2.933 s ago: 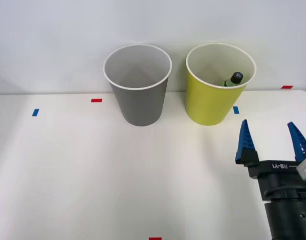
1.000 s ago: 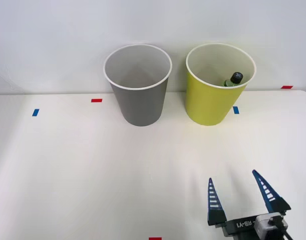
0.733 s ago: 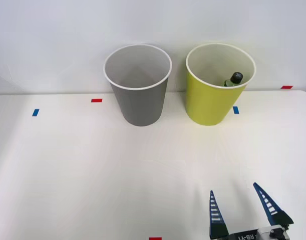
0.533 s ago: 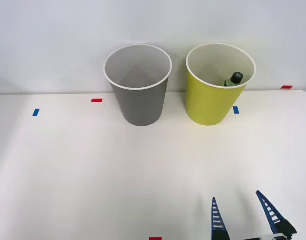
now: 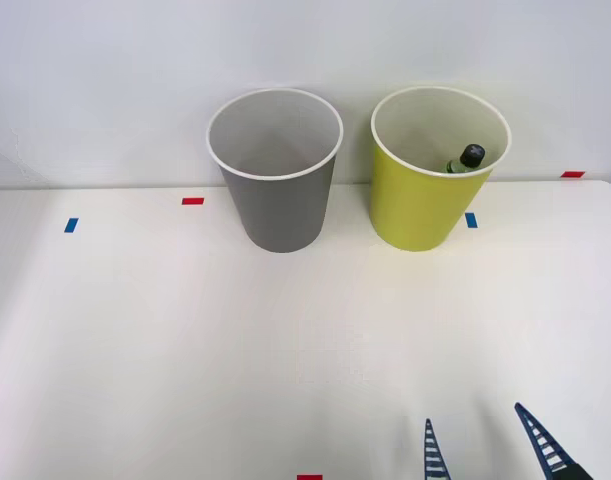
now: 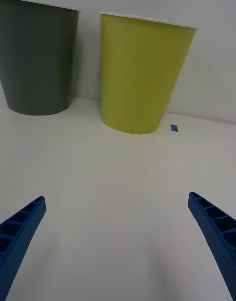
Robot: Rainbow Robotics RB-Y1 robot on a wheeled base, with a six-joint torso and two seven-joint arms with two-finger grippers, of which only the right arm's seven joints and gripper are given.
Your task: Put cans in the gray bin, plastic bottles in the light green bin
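**Front view: right gripper open and empty at the near edge, both bins standing far ahead of it**

In the front view, the right gripper (image 5: 488,447) shows just its two blue ribbed fingertips (image 5: 431,452) poking up at the near edge of the white surface (image 5: 185,340). The tips stand well apart from one another, with bare surface between them, so the gripper is spread wide and holds nothing.

Well ahead of the gripper, at the far side of the surface against the pale wall, stand the two bins, both upright. The light green bin (image 5: 421,200) is almost straight ahead of the fingers, slightly to their left. A plastic bottle (image 5: 466,160) with a black ribbed cap and a green body leans inside it against the right part of the rim, its cap just below rim level. The gray bin (image 5: 279,205) stands farther to the gripper's left, near the light green bin but not touching it; what can be seen of its pale inside holds nothing.

A small blue tape mark (image 5: 471,220) lies on the surface just beside the right foot of the light green bin. Red tape marks (image 5: 193,201) lie left of the gray bin, at the far right edge (image 5: 573,174), and at the near edge left of the gripper (image 5: 309,477); another blue mark (image 5: 71,225) sits far to the left.

The right wrist view shows the same spread: one finger (image 6: 19,230) at each corner, open surface between, and the light green bin (image 6: 140,75) and gray bin (image 6: 37,60) ahead, with the blue mark (image 6: 174,128) beside the green one.
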